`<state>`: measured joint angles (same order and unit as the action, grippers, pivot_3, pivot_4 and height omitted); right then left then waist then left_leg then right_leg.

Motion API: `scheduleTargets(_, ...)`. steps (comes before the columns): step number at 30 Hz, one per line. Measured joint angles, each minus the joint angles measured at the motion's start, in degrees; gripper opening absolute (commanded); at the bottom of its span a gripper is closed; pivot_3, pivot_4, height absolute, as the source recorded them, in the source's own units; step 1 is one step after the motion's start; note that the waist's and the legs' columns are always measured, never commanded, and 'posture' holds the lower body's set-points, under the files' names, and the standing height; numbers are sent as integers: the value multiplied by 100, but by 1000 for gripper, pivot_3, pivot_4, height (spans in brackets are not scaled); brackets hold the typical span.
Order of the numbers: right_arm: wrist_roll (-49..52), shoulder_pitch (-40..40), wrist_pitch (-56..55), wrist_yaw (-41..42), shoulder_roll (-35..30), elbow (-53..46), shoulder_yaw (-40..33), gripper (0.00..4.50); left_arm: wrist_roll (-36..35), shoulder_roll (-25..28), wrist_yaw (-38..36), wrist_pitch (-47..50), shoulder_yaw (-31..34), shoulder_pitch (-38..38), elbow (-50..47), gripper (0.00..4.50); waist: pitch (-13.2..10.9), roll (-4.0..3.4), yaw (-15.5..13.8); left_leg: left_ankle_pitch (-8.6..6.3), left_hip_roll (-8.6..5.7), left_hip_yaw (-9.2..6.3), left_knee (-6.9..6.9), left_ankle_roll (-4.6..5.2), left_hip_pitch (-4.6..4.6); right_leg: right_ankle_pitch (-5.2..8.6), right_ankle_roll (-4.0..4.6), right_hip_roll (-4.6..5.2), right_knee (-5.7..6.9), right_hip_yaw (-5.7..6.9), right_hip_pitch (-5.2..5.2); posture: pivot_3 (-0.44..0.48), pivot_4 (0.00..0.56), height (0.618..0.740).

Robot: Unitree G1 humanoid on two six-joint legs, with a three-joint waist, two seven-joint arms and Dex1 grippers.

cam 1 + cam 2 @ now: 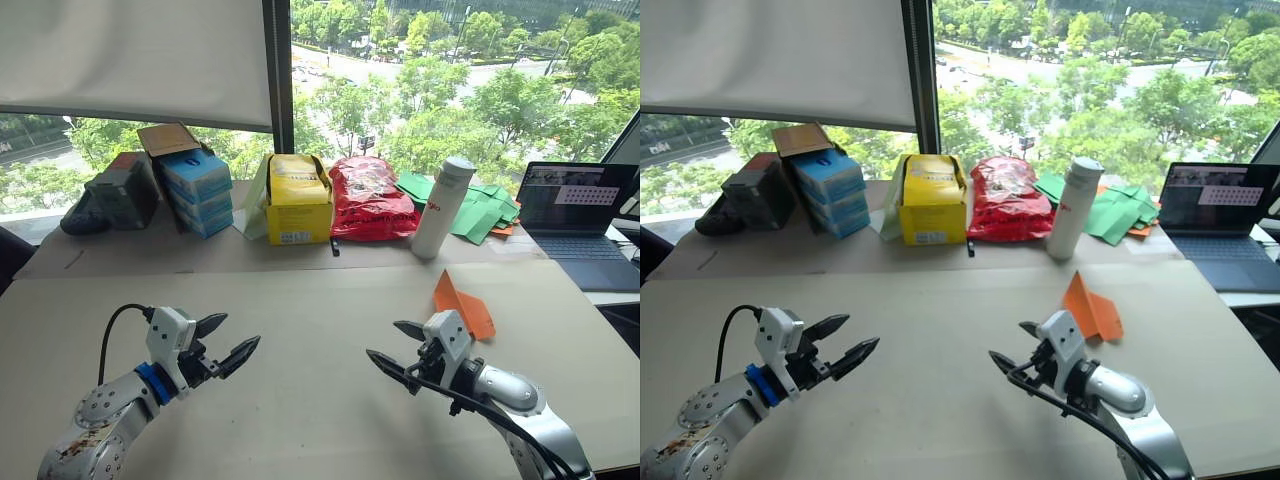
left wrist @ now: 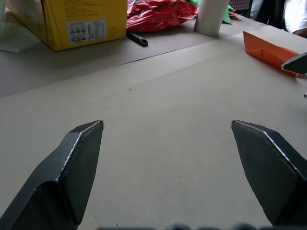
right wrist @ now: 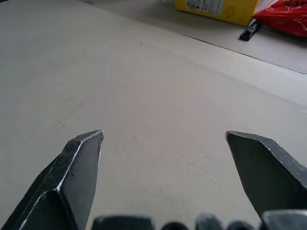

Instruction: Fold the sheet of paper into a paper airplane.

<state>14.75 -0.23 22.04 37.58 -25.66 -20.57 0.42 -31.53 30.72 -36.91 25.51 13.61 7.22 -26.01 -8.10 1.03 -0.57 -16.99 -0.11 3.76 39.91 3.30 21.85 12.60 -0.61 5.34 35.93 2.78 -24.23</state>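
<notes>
Folding looks done: orange dart lying free, both grippers empty.

The small bright orange pointed paper airplane [image 1: 463, 304] w/ sharp creases sits on the beige tabletop [image 1: 300, 330], right of centre in the left eye view, just behind the right gripper [image 1: 398, 345] but apart from it. It also shows at upper right of the left wrist view [image 2: 266, 48]. Right gripper fingers are spread wide, nothing between them. Left gripper [image 1: 228, 340], lower left of frame, is also spread wide and holds nothing; bare table between its fingers [image 2: 81, 158] in the wrist view. Judging by the shape, the folds are all made and no flat sheet is left, so little or nothing remains, maybe just pulling the arms back. Along the back of the table, upper frame: yellow cardboard box [image 1: 297, 198], red plastic bag [image 1: 367, 198], white cylindrical bottle [image 1: 441, 206], loose green paper sheets [image 1: 480, 205], none of them touched.
</notes>
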Motion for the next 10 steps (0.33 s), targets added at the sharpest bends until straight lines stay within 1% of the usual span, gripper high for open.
scheduleTargets(10,-17,-115,-117,-60,-43,93,28,4474,92,3,-25,-155,-21,-58,48,4500,0,0,-9,-1,1,0,0,1,1,0,0,3,-2,0,0,0,150,740)
